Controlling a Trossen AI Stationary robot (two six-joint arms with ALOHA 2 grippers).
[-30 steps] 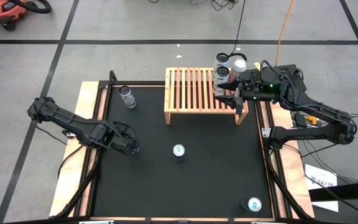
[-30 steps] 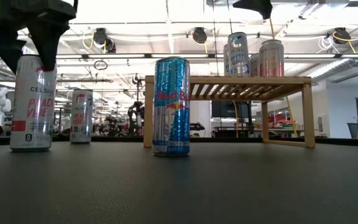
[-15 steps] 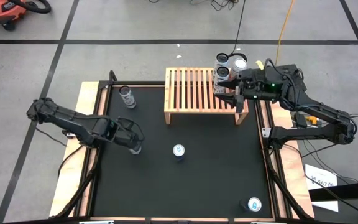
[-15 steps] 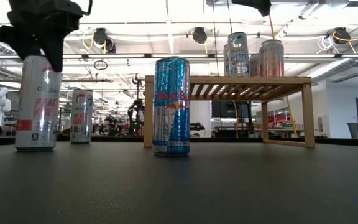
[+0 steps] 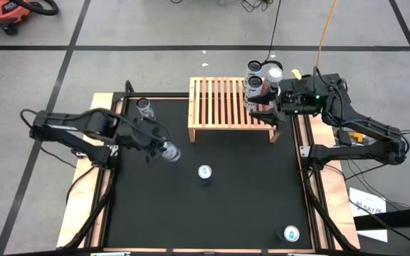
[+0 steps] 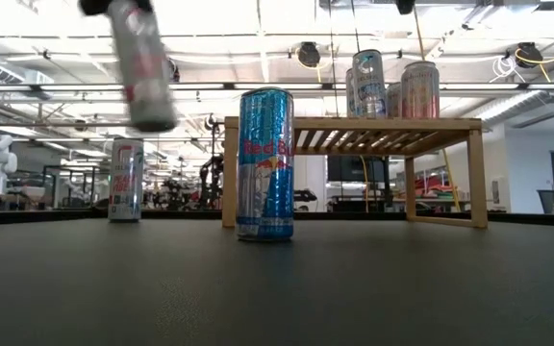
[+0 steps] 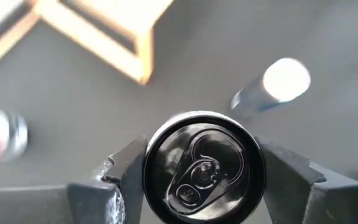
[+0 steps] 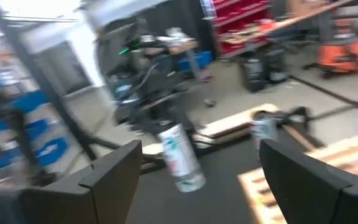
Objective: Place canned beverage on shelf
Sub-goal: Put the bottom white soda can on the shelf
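Note:
My left gripper (image 5: 161, 147) is shut on a white can (image 6: 142, 67) that is lifted well above the black mat, left of the shelf; the left wrist view looks down on the can's top (image 7: 202, 167). The light-wood slatted shelf (image 5: 219, 107) stands at the far middle of the table. Cans (image 5: 260, 77) stand on the shelf's far right corner and also show in the low view (image 6: 368, 85). My right gripper (image 5: 267, 110) is open and empty above the shelf's right end. In the right wrist view its fingers (image 8: 114, 171) stand wide apart. My left gripper pinches the white can between its two fingers, one finger (image 7: 126, 167) on each side of the can's upper wall (image 7: 151, 155) just below the rim. The fingers come from above, pointing down. The can hangs below them, clear of the mat and slightly tilted.
A blue Red Bull can (image 5: 204, 173) stands on the mat in front of the shelf. A white can (image 5: 146, 109) stands at the far left. Another can (image 5: 290, 233) stands near the front right corner. Wooden strips border the mat on both sides.
My left gripper has lifted the white can clear of the mat and carried it up and toward the table's right and far side, toward the shelf. The can now hangs slightly tilted. My right gripper has risen a little above the shelf's right end.

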